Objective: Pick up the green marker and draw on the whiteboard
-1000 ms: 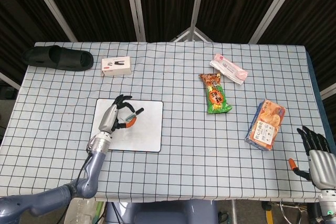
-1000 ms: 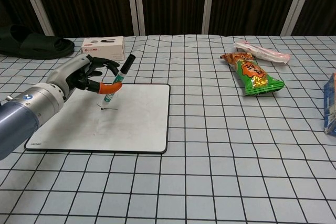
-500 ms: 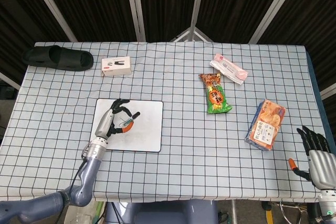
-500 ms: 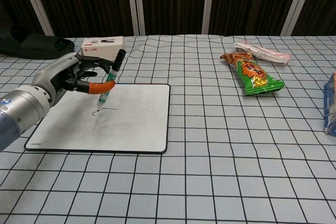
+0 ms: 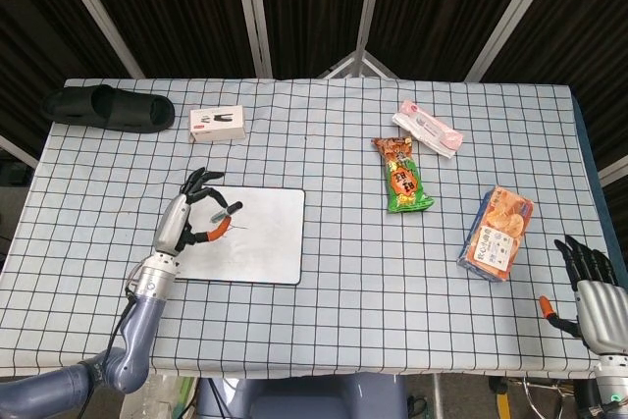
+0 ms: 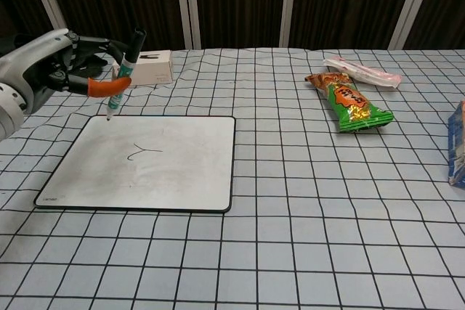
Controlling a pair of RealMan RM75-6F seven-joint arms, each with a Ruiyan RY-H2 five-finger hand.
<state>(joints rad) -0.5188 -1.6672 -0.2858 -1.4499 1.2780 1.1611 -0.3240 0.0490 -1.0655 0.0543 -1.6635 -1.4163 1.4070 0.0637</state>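
Fingers (image 6: pixel 80 52) of left hand (image 6: pixel 51 59) pinch green marker (image 6: pixel 122 74), tip down, lifted off whiteboard (image 6: pixel 182 172) at its far-left corner, likely between strokes. Small mark on board. Right hand (image 5: pixel 589 287) idle, spread, holding nothing, near-right of tabletop (image 6: pixel 305 201).

Silver-grey left hand (image 5: pixel 184 221), black fingers, orange thumb tip, blue-grey forearm, right hand (image 5: pixel 592 291) alike

Bright, even overhead light falls on the white black-gridded tablecloth (image 5: pixel 324 242), with only faint, soft shadows. The glossy white rectangular whiteboard (image 6: pixel 167 168) shows mild sheen but no harsh glare. The backdrop stays dark. Both views are sharp; the head view bows slightly at its edges.
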